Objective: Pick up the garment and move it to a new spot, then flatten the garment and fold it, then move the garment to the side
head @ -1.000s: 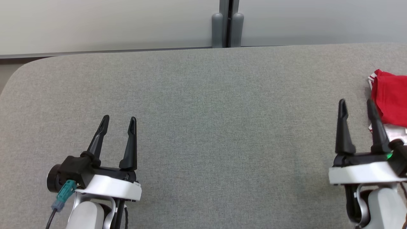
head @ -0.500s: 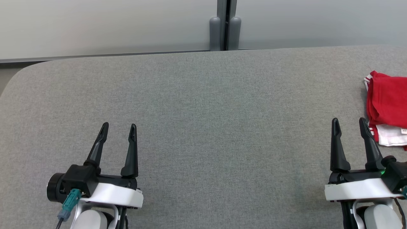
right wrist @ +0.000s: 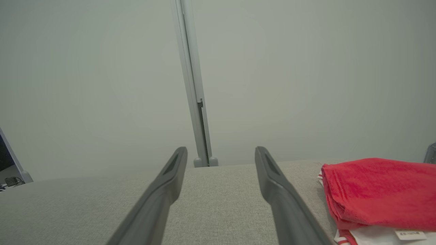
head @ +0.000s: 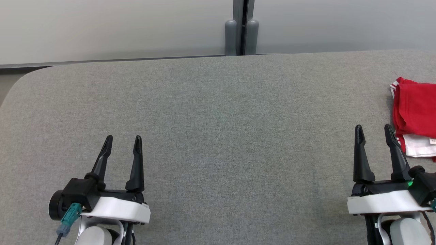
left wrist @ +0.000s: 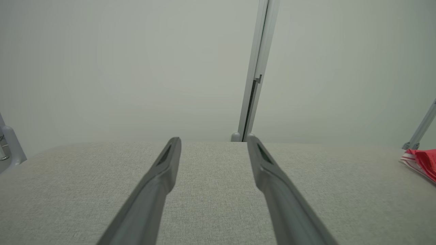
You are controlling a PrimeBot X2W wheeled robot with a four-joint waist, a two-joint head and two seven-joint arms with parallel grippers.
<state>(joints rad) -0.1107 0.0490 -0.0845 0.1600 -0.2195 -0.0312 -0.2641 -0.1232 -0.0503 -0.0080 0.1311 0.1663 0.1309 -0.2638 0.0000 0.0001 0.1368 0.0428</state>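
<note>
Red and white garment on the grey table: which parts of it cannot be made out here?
- Head view: the folded red and white cloth garment is cut off by the right edge.
- Right wrist view: the bottom and right edges cut it; its small white label is too small to read.
- Left wrist view: the right edge cuts it.

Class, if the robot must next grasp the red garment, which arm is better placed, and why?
Right. The right gripper stands open beside the garment; the left gripper is far across the grey table.
</note>
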